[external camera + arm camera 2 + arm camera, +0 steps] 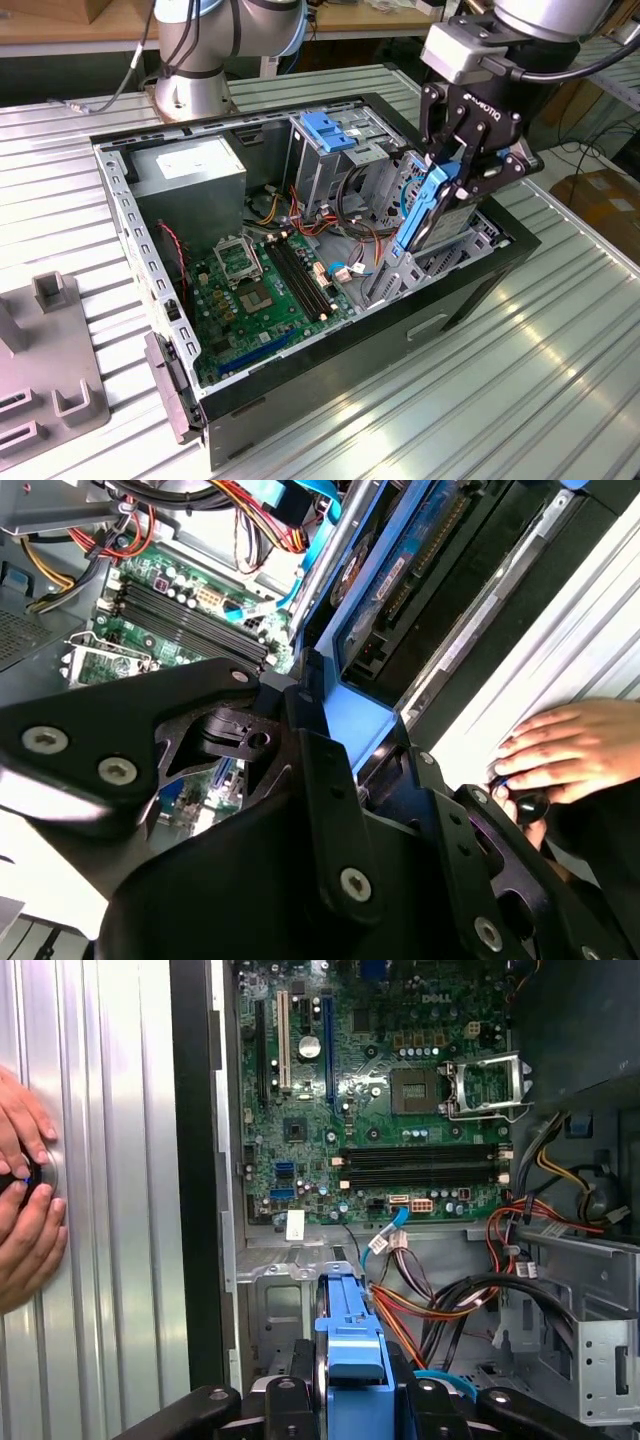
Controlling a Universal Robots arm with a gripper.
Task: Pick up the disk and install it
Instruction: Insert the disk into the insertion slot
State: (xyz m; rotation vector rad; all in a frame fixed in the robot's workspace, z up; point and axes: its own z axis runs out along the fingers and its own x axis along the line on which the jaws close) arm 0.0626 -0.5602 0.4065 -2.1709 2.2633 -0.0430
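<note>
the gripper (462,188) is clamping tight on the disk (415,228), its black fingers pressing on the bright blue bracket from both sides, with the dark-grey drive held between them. the disk is hanging steeply tilted, nearly on edge, over the corner of the open computer case (150,250) at the exterior view's right. its lower end is dipping inside the case, close to that edge. in the first wrist view the disk (350,1345) is sitting between the two fingers, above a bundle of red, orange and black wires (450,1300). the green motherboard (262,285) is lying on the case floor, taking up the middle. the silver power supply (190,172) is sitting in the far corner at the exterior view's left. a blue latch piece (328,130) is sitting on top of a metal bay (345,165) along the far edge of the case. the case is lying on its side on a ribbed metal table (560,360). a person's hand (565,748) is resting on the table just beside the case wall, fingers touching a small dark object (528,805). a grey fixture (50,380) is standing at the table's edge at the exterior view's left, well apart from the case.
</note>
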